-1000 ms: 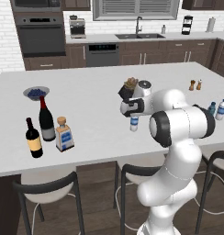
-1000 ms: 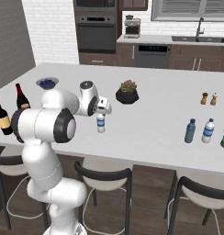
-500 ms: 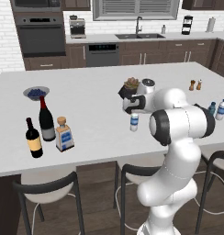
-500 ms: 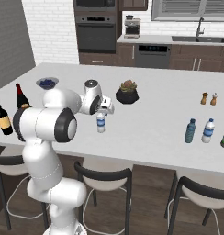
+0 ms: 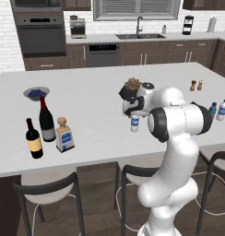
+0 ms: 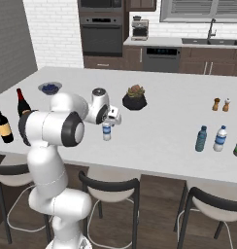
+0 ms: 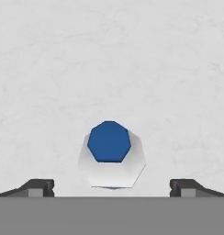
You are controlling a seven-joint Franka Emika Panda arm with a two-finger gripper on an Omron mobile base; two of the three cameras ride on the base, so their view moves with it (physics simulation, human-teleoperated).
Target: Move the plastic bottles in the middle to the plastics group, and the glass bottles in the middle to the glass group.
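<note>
Water bottle [image 7: 111,159] upright on counter [image 7: 109,55], directly below gripper [image 7: 112,187]; jaws spread wide, touching nothing.

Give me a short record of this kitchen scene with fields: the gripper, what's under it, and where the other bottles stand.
gripper: gripper open, poised above a bottle, a finger tip on each side
under gripper: small bottle, blue cap, upright, mid-counter
left end: two wine bottles with the squat corked bottle beside them
right end: teal bottle and clear bottle, side by side
held: nothing
</note>
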